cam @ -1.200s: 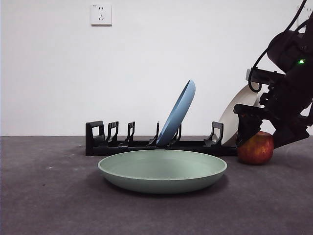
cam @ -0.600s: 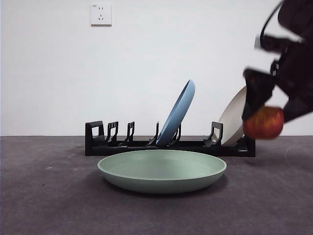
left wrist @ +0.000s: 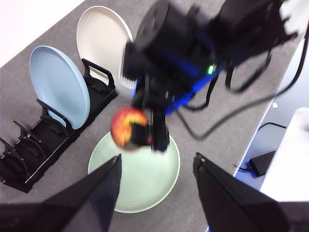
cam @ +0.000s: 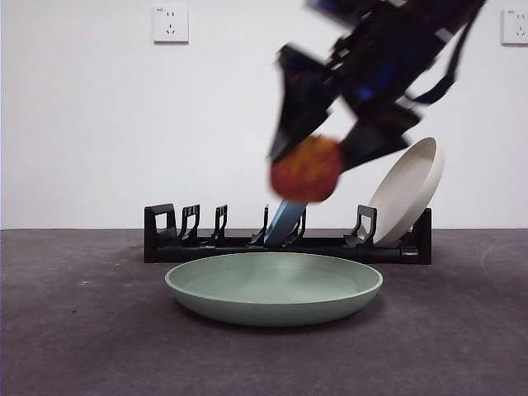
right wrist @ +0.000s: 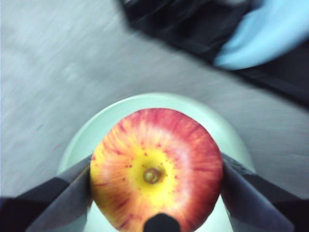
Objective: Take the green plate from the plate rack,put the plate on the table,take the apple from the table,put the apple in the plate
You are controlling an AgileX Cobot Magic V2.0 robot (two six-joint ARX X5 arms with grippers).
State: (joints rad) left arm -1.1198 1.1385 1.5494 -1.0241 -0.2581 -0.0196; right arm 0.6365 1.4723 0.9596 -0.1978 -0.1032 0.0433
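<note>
The table (cam: 74,330) spreads dark grey under me, with bare room in front of and to either side of what stands on it. Across its back runs the plate rack (cam: 206,243), holding a blue plate (left wrist: 59,84) and a beige plate (cam: 408,198) on edge. The green plate (cam: 274,287) lies flat on the table just in front of the rack, already out of it, its hollow bare and facing up. I am the right gripper (cam: 309,165), and my two jaws are clamped on the apple (cam: 307,169), one on each flank, stem end turned toward my wrist camera. I carry it in the air, clear of the table and above the rack's height. What matters next is that the green plate lies straight below the apple: in my wrist view its pale rim rings the fruit on both sides, and the left wrist view puts the apple over the rack-side part of the plate. The apple is round, so no axis needs aligning. I judge a plain descent will do, kept forward of the blue plate leaning close behind me. The left gripper (left wrist: 157,164) hangs high above the plate, jaws apart and holding nothing, well out of my path.
</note>
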